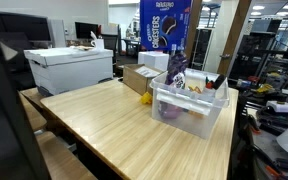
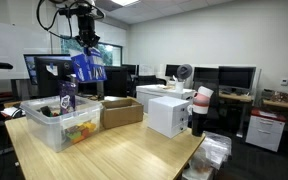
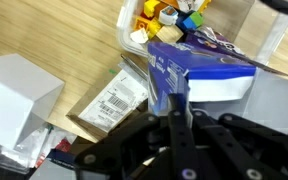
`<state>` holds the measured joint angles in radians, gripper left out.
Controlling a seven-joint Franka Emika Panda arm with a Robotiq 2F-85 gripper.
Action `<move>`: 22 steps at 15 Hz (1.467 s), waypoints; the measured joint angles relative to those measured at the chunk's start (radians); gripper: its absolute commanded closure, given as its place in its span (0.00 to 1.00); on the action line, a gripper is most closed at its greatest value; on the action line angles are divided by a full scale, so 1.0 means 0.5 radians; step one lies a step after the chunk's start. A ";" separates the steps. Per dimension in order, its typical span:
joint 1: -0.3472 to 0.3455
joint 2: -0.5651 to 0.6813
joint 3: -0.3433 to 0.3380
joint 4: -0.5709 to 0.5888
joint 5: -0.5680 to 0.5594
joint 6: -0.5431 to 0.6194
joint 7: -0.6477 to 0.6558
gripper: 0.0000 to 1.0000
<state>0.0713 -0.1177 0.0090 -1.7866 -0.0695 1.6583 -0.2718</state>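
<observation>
Gripper (image 3: 174,105): jaws pressed together, pinching the upper edge of a blue carton (image 3: 209,65).
Carton: held aloft and hanging free under the gripper, well above the table (image 2: 114,155), roughly over the line where the bin (image 2: 49,130) meets the cardboard box (image 2: 122,112).
Bin: clear plastic, on the table, holding small coloured items and an upright purple bag (image 2: 68,97).
White box (image 2: 169,115): beside the cardboard box, on the side away from the bin.
Hazards, as judged:
- The pinch takes only a thin edge, so the carton's weight or a quick swing could pull it loose.
- A carton dropped here may land on the cardboard box or straddle the bin's rim.
- A low pass could topple the bag.
</observation>
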 measured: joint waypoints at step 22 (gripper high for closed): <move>-0.386 -0.661 -0.611 -0.735 0.039 0.150 -0.190 1.00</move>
<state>-0.1216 -0.4481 -0.2966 -2.1541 -0.0499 1.7333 -0.3666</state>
